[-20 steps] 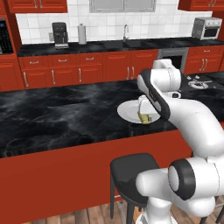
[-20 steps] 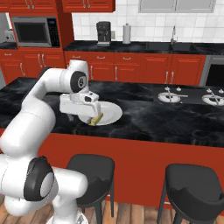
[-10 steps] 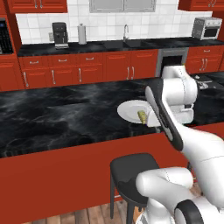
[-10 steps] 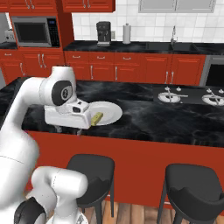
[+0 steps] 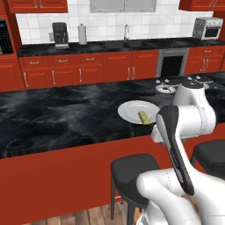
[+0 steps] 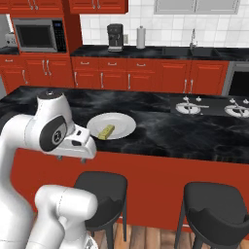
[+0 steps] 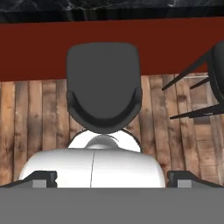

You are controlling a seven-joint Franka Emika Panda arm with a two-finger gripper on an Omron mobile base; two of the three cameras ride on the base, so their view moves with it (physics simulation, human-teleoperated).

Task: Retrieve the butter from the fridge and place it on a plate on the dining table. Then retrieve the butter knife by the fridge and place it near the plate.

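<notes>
- The butter [image 5: 143, 116] lies on the plate [image 5: 130, 110], a little toward the plate's near edge; in the right base view the yellow stick [image 6: 106, 131] sits slightly askew on the white plate [image 6: 121, 123].
- The plate rests flat on the dining table [image 5: 57, 118], on the black veined top and near its front edge (the red side panel drops away just below it).
- The gripper [image 7: 112, 178] is off the table and points down at the floor side of the table; its two dark fingertips [image 7: 41, 178] stand wide apart at the bottom of the hand view, with nothing between them.
- Below the gripper in the hand view is a black stool [image 7: 104, 86] on the wooden floor [image 7: 26, 113], with the table's red side across the top of the picture.
- In the right base view the hand's white body hangs in front of the table's red side, just left of the plate and higher than the tabletop [image 6: 160, 121].
- Two stools [image 6: 102, 194] stand at the table's front.
- On the tabletop to the right of the plate sit cooktop burners [image 6: 192, 106], well apart from it.
- Behind, on the back counter [image 5: 110, 44], are a coffee machine [image 5: 59, 34] and a paper towel roll [image 5: 82, 34]; a microwave [image 6: 38, 35] sits among the red cabinets.
</notes>
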